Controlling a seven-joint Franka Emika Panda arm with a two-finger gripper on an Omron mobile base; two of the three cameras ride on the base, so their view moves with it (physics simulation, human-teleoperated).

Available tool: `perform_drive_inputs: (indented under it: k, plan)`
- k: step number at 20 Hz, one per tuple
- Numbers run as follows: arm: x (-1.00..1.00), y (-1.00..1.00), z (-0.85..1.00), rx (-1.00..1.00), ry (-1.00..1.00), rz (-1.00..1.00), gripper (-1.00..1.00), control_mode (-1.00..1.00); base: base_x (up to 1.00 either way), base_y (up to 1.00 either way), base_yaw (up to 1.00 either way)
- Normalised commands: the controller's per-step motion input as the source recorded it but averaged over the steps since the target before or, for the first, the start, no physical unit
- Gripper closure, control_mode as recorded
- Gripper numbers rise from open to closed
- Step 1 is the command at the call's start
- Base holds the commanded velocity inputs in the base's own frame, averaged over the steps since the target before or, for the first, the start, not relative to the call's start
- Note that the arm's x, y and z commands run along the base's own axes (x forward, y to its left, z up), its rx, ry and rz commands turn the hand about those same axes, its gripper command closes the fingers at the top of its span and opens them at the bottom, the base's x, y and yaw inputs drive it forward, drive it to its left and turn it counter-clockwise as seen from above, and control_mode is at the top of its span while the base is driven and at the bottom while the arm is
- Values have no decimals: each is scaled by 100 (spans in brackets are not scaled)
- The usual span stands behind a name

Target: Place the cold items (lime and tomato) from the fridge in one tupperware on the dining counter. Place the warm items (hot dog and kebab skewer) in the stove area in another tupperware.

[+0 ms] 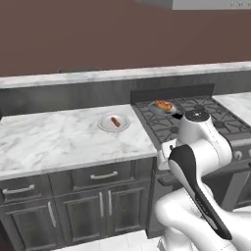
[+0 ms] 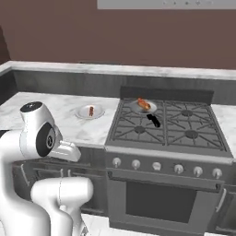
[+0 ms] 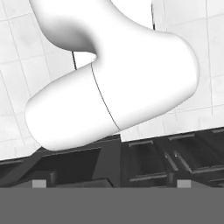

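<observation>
A hot dog in a bun (image 1: pixel 163 104) (image 2: pixel 143 104) lies in a dark-handled pan (image 1: pixel 170 111) (image 2: pixel 148 110) on the stove's back left burner. A small red-brown piece, apparently the kebab skewer (image 1: pixel 115 121) (image 2: pixel 91 111), rests on a round white plate (image 1: pixel 105 123) (image 2: pixel 83 112) on the marble counter left of the stove. My arm is folded in front of the counter with the hand pointing down toward the floor, well short of both foods. In the hand view my gripper (image 3: pixel 111 183) is open, fingertips (image 3: pixel 39 183) wide apart with nothing between them.
The gas stove (image 1: pixel 206 117) (image 2: pixel 170 124) has an oven and a row of knobs (image 2: pixel 156 166) below. Dark cabinets with drawers (image 1: pixel 103 175) run under the marble counter (image 1: pixel 54 142). A raised ledge (image 1: pixel 122 74) backs the counter. Pale floor tiles (image 3: pixel 17 30) lie beneath the hand.
</observation>
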Motion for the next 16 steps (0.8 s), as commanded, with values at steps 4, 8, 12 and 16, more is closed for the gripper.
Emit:
perform_drive_inputs:
  k: [4,8,12,16]
  plan:
    - [0,0,0,0,0,0,-100,100,49,53,-35]
    - [0,0,0,0,0,0,-100,100,37,49,-32]
    - [0,0,0,0,0,0,-100,100,34,49,-30]
    - [0,0,0,0,0,0,-100,100,34,34,-21]
